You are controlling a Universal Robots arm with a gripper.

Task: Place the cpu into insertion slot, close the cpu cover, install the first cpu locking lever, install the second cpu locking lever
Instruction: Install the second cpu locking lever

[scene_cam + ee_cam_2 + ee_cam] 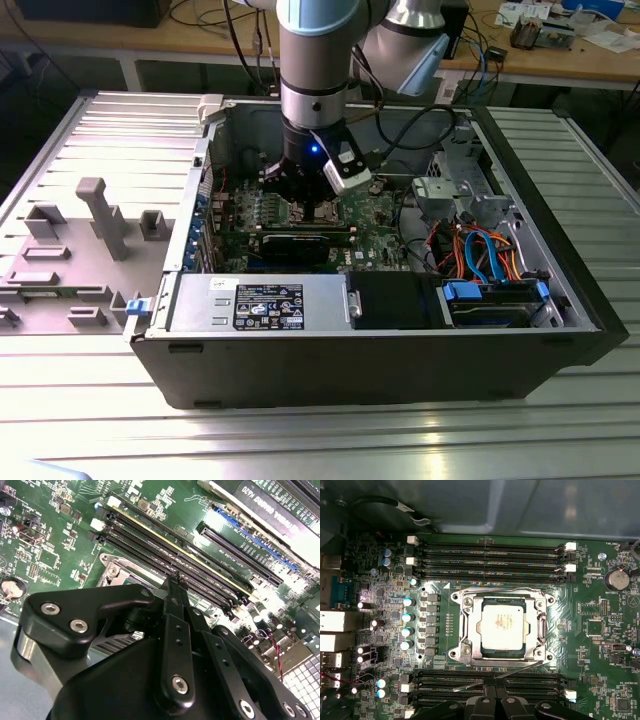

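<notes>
Hovering low over green motherboard point(600, 645) inside open computer case point(560, 300), gripper point(495, 696) has fingertips pressed together, nothing visibly held. Tips sit above thin locking lever point(500, 675) beside socket edge; contact unclear. Cpu point(501, 625) seated in insertion slot point(541, 599), cpu cover point(540, 627) closed flat around it. Memory slots point(490, 555) flank socket both sides.

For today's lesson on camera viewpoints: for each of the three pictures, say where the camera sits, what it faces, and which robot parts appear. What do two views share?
Exterior view: off the arm, looking down into the open computer case; arm and gripper show.
First wrist view: on the arm, facing the cpu under its cpu cover.
Second wrist view: on the arm, along the gripper toward the green motherboard.
Both wrist views share the memory slots.
</notes>
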